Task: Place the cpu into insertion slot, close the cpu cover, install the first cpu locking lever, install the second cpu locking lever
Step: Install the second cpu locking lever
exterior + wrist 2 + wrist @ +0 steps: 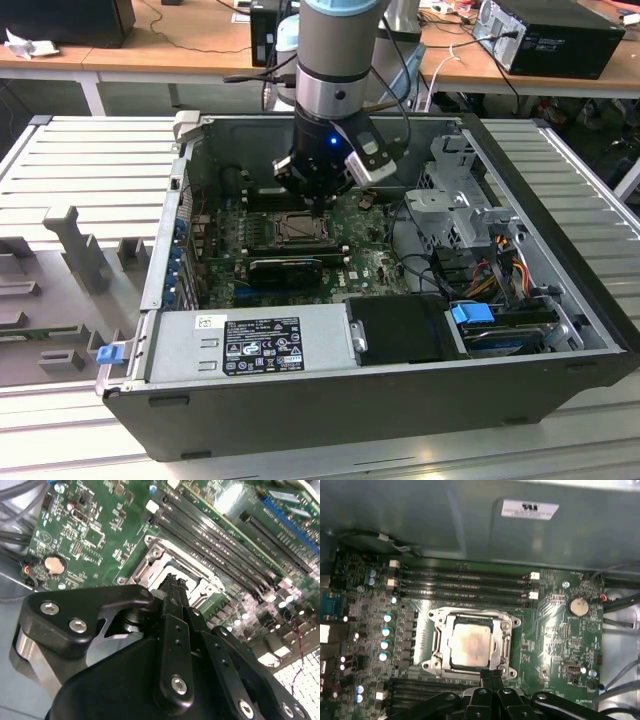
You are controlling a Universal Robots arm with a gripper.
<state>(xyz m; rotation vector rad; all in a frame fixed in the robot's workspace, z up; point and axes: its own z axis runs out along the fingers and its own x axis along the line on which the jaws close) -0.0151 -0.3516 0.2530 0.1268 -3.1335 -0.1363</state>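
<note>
1. In the exterior view the gripper [318,203] hangs low inside the open computer case [540,300], its tip just above the edge of the insertion slot [297,229] on the green motherboard [372,262].

2. In the second wrist view the jaws look pressed together, the fingers [172,597] meeting in one narrow black tip with nothing visibly pinched. That tip sits at the rim of the silver socket frame.

3. In the first wrist view the cpu [470,644] lies flat in the slot just ahead of the jaws. The cpu cover [472,617] is down around it, framing the chip through its window. The memory slots [465,585] run close alongside the socket.

4. Judged from this, the work is at the cover and levers. It calls for a steady, straight push at the frame's edge, clear of the chip and nearby capacitors [385,631].
</note>
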